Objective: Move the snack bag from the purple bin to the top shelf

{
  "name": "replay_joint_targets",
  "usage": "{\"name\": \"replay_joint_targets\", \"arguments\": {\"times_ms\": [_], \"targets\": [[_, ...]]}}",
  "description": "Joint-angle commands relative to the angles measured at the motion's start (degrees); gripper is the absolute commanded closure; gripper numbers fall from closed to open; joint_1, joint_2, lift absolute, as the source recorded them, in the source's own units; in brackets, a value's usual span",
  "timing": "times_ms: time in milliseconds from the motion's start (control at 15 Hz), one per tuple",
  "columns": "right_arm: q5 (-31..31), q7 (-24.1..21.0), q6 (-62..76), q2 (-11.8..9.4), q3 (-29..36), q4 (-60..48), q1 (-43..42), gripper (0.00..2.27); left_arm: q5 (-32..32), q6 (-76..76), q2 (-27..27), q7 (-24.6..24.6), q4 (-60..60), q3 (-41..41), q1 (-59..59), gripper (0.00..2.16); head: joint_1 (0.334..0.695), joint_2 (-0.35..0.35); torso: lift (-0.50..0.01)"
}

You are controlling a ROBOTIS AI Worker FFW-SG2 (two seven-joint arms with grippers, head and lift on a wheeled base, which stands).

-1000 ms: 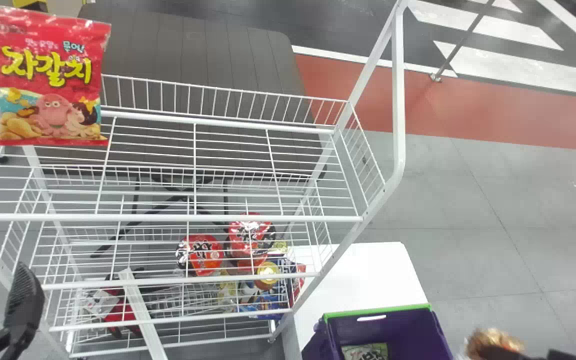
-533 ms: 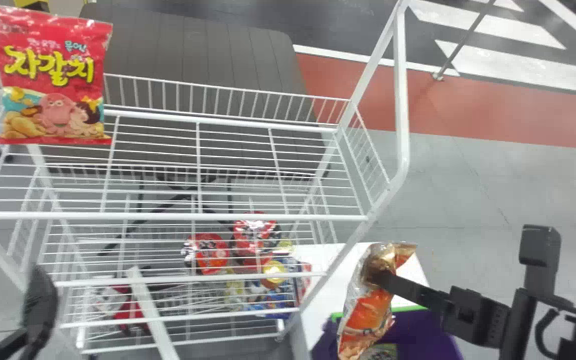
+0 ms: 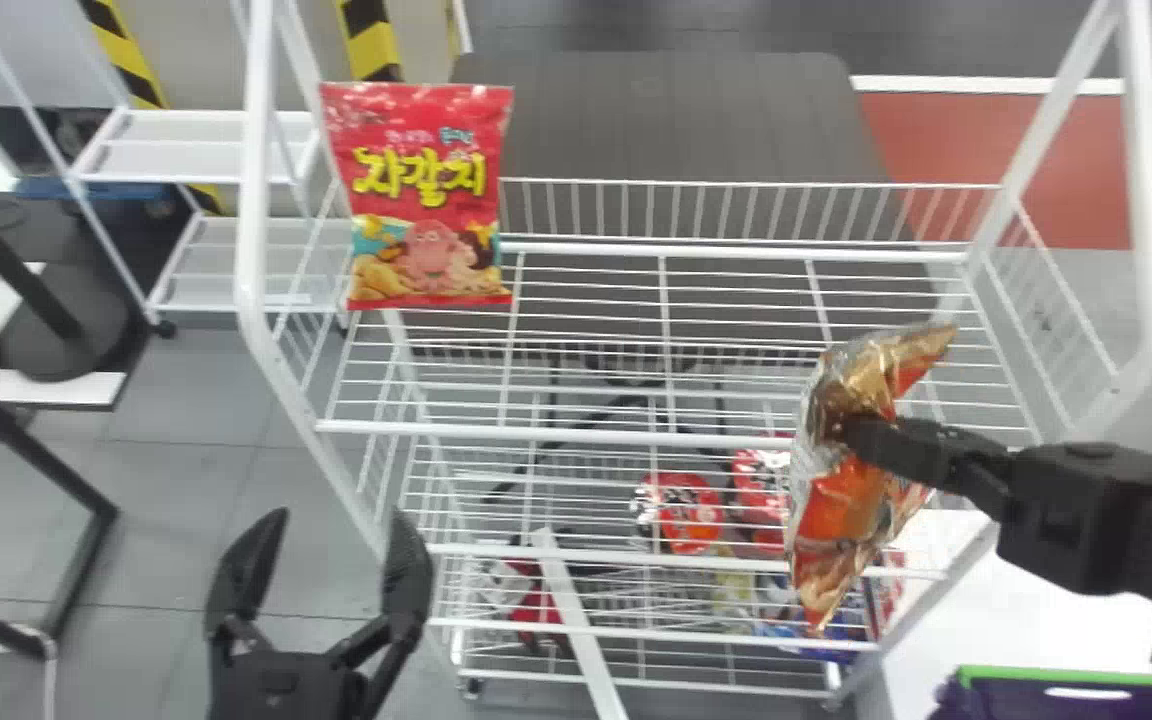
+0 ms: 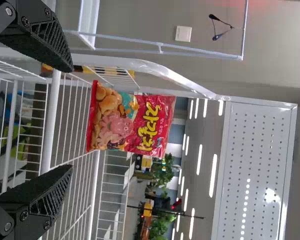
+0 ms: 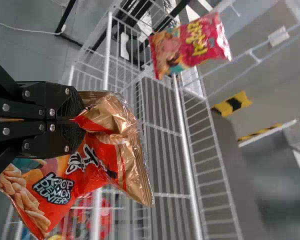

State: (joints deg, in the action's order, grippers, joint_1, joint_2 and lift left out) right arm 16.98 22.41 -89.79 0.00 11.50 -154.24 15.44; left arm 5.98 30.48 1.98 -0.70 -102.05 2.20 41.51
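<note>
At far left, a yellow-and-black striped post [image 3: 371,40] stands behind the rack. The left gripper [image 3: 334,525] is at the near left of the rack, its two fingers spread well apart with nothing between them. A red bag [image 3: 426,200] stands upright at the left end of the top shelf [image 3: 536,434]. Below that shelf, seen through the wires, are red packages [image 3: 688,512].

The snack bag [image 3: 841,510], orange with a gold end, is held tilted at the right part of the rack, in front of the top shelf's wires; contact with them cannot be determined. The right gripper [image 3: 861,440] is clamped on it, nearer the gold end. At far right are a white table [image 3: 1016,610] and the purple bin [image 3: 1016,703], with a green rim.
</note>
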Motion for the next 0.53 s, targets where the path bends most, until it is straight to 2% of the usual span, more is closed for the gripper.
{"name": "replay_joint_targets", "arguments": {"times_ms": [0,67,267,467], "targets": [[-2.30,-2.81,-0.29,0.05,-8.95,2.36,-2.25,2.25,0.00,0.14,0.04,0.00,0.09,-0.09,-0.11,0.14,0.695,0.106,-0.001],[-3.80,-5.01,-0.29,0.05,-13.61,4.82,-2.69,2.25,0.18,0.14,0.13,-0.09,0.27,-0.09,-0.28,0.14,0.695,0.128,-0.001],[-10.30,-7.03,5.62,0.05,-23.28,12.73,-5.24,2.25,0.26,0.14,0.13,-0.26,0.71,-0.17,-0.55,0.14,0.695,0.231,-0.001],[-10.21,-8.52,8.44,0.05,-25.39,16.42,-9.29,2.25,0.44,0.14,0.22,-0.26,0.71,-0.79,-0.55,0.14,0.695,0.276,-0.001]]}}
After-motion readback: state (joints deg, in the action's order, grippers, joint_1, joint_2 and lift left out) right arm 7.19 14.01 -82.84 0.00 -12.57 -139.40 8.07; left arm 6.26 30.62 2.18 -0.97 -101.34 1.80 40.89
